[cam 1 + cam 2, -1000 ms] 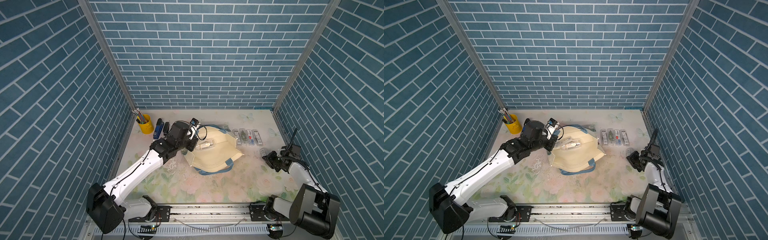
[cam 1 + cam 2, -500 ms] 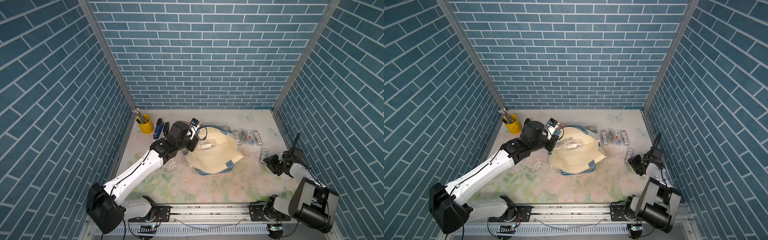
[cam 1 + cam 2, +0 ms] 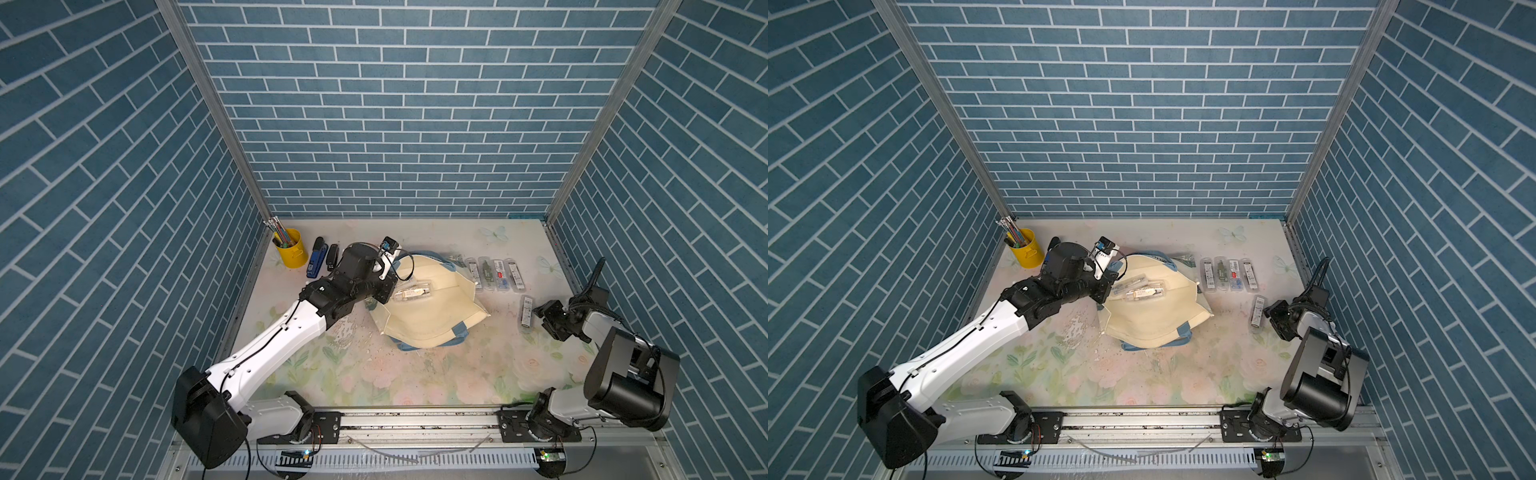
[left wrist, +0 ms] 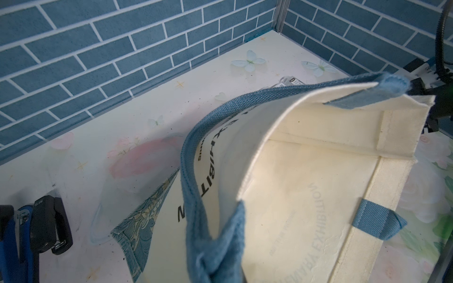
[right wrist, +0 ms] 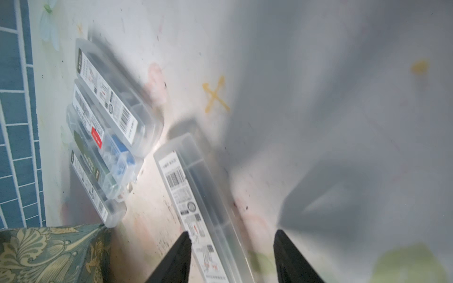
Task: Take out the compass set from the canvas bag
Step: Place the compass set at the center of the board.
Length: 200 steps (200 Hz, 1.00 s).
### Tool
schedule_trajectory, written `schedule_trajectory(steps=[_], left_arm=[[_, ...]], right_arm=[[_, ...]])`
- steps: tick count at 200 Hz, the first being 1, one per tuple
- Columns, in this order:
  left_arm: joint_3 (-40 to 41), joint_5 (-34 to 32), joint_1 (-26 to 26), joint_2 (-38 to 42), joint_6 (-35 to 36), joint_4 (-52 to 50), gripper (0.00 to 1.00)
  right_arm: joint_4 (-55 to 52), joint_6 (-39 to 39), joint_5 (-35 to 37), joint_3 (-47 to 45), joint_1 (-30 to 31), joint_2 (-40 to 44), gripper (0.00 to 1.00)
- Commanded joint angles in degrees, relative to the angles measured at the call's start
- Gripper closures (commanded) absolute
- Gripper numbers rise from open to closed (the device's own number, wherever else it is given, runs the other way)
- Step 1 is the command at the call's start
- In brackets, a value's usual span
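The cream canvas bag point(image 3: 432, 316) point(image 3: 1154, 318) stands open, mouth facing up. My left gripper point(image 3: 386, 292) is shut on its blue strap handle point(image 4: 213, 254) and holds the lip raised. The cream lining point(image 4: 306, 186) looks bare in the left wrist view. In both top views a clear case point(image 3: 412, 293) shows on the bag beside that gripper. I cannot tell whether it is inside. A compass set in a clear labelled case point(image 3: 526, 314) point(image 5: 193, 196) lies flat on the table. My right gripper point(image 3: 546, 322) point(image 5: 232, 232) stands open astride its near end.
Several more clear cases point(image 3: 494, 274) point(image 5: 105, 137) lie in a row right of the bag. A yellow pencil cup point(image 3: 286, 251), a blue stapler point(image 3: 316, 262) and a black stapler point(image 3: 332, 257) stand at the back left. Brick walls close in three sides.
My right gripper has opened and let go of the clear case, which now rests on the table. The right arm has moved a little. The left arm and the bag have not moved.
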<state>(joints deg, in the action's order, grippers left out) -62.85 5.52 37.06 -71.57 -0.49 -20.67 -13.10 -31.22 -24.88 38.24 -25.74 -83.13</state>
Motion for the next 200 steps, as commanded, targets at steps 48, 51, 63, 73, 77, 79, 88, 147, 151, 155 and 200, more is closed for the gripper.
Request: schedule_trajectory(steps=[48, 51, 63, 73, 77, 79, 88, 147, 151, 155, 200], left_arm=[[0.45, 1.07, 0.21, 2.22, -0.27, 4.88, 1.0], [0.45, 1.07, 0.21, 2.22, -0.28, 4.93, 1.0], [0.53, 1.16, 0.21, 2.25, -0.23, 4.93, 1.0], [0.51, 1.25, 0.21, 2.2, -0.24, 4.93, 1.0], [0.53, 1.23, 0.21, 2.23, -0.3, 4.84, 1.0], [0.47, 1.29, 0.23, 2.27, -0.3, 4.8, 1.0], [0.53, 1.16, 0.21, 2.31, -0.27, 4.85, 1.0], [0.62, 1.24, 0.21, 2.24, -0.28, 4.89, 1.0], [0.63, 1.25, 0.21, 2.23, -0.29, 4.89, 1.0], [0.62, 1.25, 0.21, 2.2, -0.29, 4.93, 1.0], [0.55, 1.34, 0.21, 2.09, -0.34, 4.94, 1.0]], right_arm=[[3.6, -0.87, -0.43, 5.06, 3.58, -6.11, 0.47], [3.61, -0.9, -0.47, 5.29, 3.77, -6.28, 0.47], [3.7, -0.86, -0.53, 5.85, 4.32, -6.91, 0.47], [3.7, -0.88, -0.59, 6.1, 4.84, -7.3, 0.48], [3.74, -0.86, -0.6, 6.19, 4.94, -7.44, 0.48], [3.84, -0.79, -0.6, 6.22, 5.05, -7.45, 0.48], [3.7, -0.62, -0.53, 6.45, 5.34, -7.79, 0.49], [4.14, -0.59, -1.13, 7.65, 6.01, -9.68, 0.53], [4.14, -0.59, -1.18, 7.73, 6.05, -9.69, 0.53], [4.22, -0.64, -1.22, 7.81, 6.16, -9.79, 0.53], [4.14, -0.47, -1.47, 8.09, 6.4, -9.43, 0.54]])
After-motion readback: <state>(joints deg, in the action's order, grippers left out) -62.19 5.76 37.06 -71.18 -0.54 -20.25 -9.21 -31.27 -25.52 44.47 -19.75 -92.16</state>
